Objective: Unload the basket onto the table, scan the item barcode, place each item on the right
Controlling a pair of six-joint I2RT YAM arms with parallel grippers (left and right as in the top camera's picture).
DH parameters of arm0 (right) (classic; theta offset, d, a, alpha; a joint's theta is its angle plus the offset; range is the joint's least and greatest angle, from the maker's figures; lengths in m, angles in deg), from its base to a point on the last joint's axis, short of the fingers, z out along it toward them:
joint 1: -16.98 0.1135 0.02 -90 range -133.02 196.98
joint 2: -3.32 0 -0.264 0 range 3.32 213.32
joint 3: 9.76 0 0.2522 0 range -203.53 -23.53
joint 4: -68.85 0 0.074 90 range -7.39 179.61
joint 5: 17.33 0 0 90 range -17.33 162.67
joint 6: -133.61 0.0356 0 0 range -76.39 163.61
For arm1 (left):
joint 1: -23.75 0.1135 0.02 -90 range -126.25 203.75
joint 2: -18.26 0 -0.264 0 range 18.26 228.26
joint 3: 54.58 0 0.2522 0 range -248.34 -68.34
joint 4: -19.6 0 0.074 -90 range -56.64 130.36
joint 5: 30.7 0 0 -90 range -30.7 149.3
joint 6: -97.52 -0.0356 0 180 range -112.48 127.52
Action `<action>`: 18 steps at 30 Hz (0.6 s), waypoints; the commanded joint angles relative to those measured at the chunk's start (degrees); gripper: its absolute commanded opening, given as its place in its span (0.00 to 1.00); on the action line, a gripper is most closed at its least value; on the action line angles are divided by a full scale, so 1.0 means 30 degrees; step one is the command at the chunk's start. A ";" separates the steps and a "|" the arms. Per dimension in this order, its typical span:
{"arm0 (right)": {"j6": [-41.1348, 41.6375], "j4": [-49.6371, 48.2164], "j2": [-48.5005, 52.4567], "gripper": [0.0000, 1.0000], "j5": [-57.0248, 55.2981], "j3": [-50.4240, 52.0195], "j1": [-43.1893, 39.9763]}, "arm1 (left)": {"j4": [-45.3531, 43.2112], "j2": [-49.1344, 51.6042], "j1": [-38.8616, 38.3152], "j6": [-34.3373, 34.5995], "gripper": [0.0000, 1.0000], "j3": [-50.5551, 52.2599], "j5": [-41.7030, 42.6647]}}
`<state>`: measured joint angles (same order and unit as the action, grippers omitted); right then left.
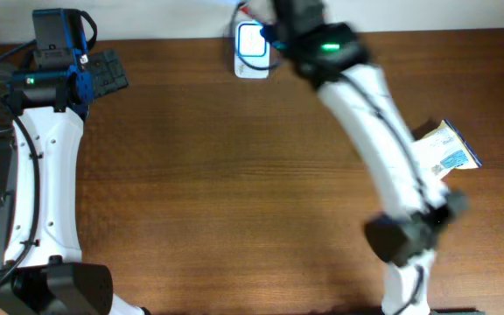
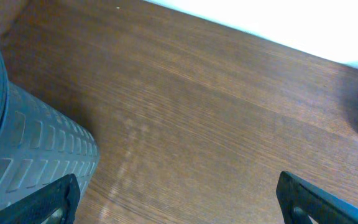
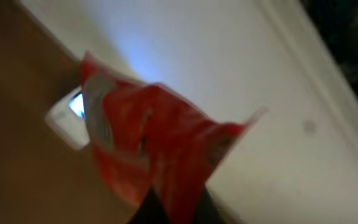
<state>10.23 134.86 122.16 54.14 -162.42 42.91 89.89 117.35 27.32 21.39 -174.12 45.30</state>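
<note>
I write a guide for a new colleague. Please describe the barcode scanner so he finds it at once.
Follow the far edge of the brown wooden table, along the white wall. Near the middle of that edge, beside the red packet, sits the scanner. It alone is a small white box with a glowing blue window.

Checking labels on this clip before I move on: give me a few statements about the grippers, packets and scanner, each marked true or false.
1. The right gripper is shut on a red packet. True.
2. The left gripper grips a packet. False: it is open and empty over the table.
3. The red packet is close to the scanner. True.
4. The blue and yellow packet lies on the scanner. False: it lies on the table beside the right arm, well away from the scanner.
</note>
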 commanded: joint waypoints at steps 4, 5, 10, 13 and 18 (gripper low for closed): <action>0.8582 0.9901 -0.2871 0.04 0.6980 -0.0270 -0.4415 | 0.0051 -0.0466 -0.0015 -0.0306 0.99 -0.0342 -0.0138; 0.9129 1.1635 -0.2586 0.04 0.6987 -0.0270 -0.5566 | 0.0051 -0.0466 -0.0015 -0.0306 0.99 -0.0342 -0.0138; 1.0316 1.3996 -0.0685 0.04 0.6987 0.1406 -1.1009 | 0.0051 -0.0466 -0.0015 -0.0306 0.99 -0.0342 -0.0131; 1.0309 1.2619 -0.0204 0.04 0.7045 0.5581 -1.3260 | 0.0051 -0.0466 -0.0015 -0.0306 0.99 -0.0342 -0.0138; 1.0302 1.0258 -0.0204 0.62 0.7053 0.9697 -1.4812 | 0.0051 -0.0466 -0.0007 -0.0306 0.99 -0.0342 -0.0131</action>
<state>40.78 166.09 122.56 74.41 -133.91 -0.58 89.89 117.35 27.32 21.39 -174.12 45.33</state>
